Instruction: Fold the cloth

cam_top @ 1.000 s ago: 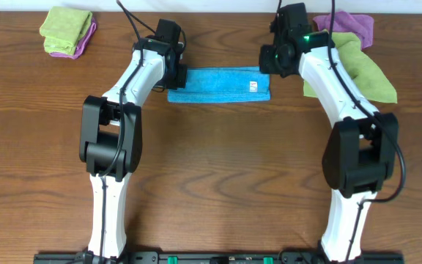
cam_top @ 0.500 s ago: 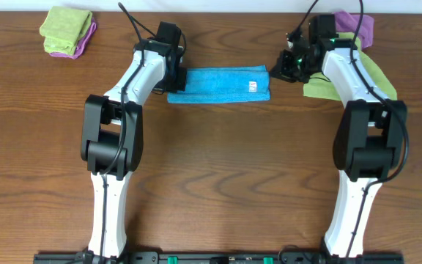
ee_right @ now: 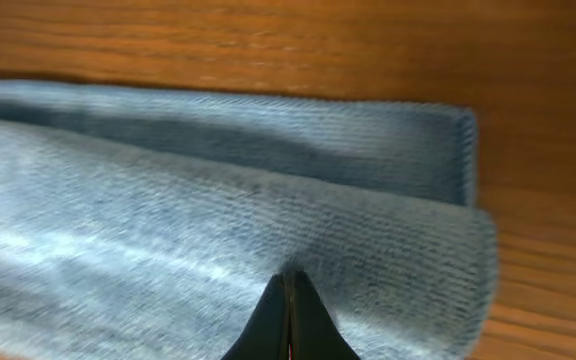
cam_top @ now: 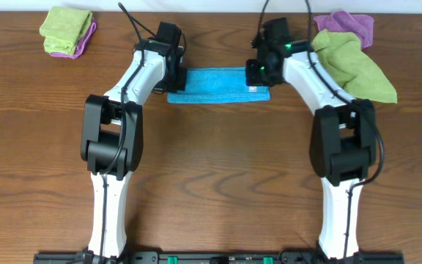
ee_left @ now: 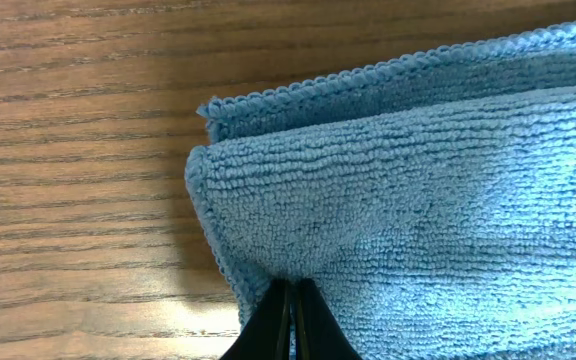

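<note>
**A:** The cloth [cam_top: 218, 84] lies flat on the table [cam_top: 211, 176], a long blue strip folded over, stretched right between the two sets of fingers!

**B:** And the left gripper [ee_left: 290, 318] is at its left end. Its fingers are pressed together, only a hairline slit between them, tips on the top layer. The folded corner sits just left of and beyond those tips.

**A:** Any fabric nipped in there?

**B:** Can't tell. The towel lies flat around them.

**A:** Over to the right gripper [ee_right: 288, 318]: fingers closed to a point as well, tips over the upper fold. The strip's end edge is just to their right. The view is blurred, so a pinch can't be judged there either.

**B:** From overhead, the white tag [cam_top: 253, 89] shows just beside those right fingers.

**A:** Further out on that side there's a lime-green cloth [cam_top: 354, 62] with a purple cloth [cam_top: 352, 22] beyond it. Well off past the left fingers is a green-and-purple pile [cam_top: 66, 31].
</note>
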You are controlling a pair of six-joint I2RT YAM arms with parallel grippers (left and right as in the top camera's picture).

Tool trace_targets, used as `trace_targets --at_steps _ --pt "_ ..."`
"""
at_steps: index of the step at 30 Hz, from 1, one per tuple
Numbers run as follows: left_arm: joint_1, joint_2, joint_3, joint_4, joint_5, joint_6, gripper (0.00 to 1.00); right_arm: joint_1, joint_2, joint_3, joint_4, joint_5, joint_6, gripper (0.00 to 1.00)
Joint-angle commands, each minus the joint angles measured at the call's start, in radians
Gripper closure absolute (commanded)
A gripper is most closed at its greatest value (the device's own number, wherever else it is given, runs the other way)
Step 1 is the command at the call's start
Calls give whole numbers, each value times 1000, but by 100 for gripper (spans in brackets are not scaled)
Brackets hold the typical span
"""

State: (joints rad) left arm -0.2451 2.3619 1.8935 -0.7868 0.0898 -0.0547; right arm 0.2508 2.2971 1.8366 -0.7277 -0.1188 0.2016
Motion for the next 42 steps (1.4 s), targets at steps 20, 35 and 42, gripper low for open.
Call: trace_targets --at_steps 20,35,42 --pt "2 53 -9 -23 15 -4 94 35 93 15 -103 144 23 98" --pt "2 53 -26 -115 10 32 94 28 26 31 -233 144 37 99" --pt "2 53 -65 -92 6 29 95 11 -74 31 -234 129 37 99"
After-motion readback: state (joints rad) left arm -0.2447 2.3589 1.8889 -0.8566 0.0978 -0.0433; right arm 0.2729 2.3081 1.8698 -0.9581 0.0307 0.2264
